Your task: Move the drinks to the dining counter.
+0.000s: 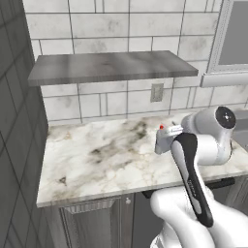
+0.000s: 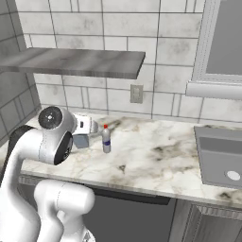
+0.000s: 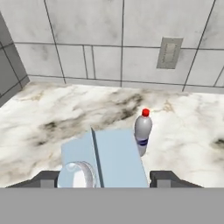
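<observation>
**Carton between the fingers at the marble worktop**

Wall of pale grey tiles [image 1: 121, 29] forms the backdrop, dark tiling closing the scene on the left in the left base view. Below it runs the marble worktop [image 1: 97, 160], white with grey-brown veins, over dark panelled cabinet fronts [image 1: 87, 223]. A grey shelf [image 1: 111, 67] projects from the wall above the worktop; a window frame [image 2: 222, 47] stands to the right, and a grey sink [image 2: 220, 153] is sunk into the worktop beneath it. The white arm [image 2: 47, 142] reaches over the near edge of the worktop. An outlet plate [image 3: 169, 53] is set in the wall tiles behind the drinks.

The light blue-grey carton [image 3: 105, 157] fills the space between the two dark finger tips in the hand view, its gabled ridge pointing toward the camera and a round white cap on its near slope. The gripper [image 3: 104, 178] stands partly spread with one tip at each side of the carton; whether the tips press on its walls cannot be told. The greyish bottle [image 3: 142, 131] with red cap stands upright on the worktop just beside the carton, on the sink side. In the right base view the carton [image 2: 81, 141] sits at the hand and the bottle [image 2: 106, 139] stands to its right, nearer the sink.
</observation>
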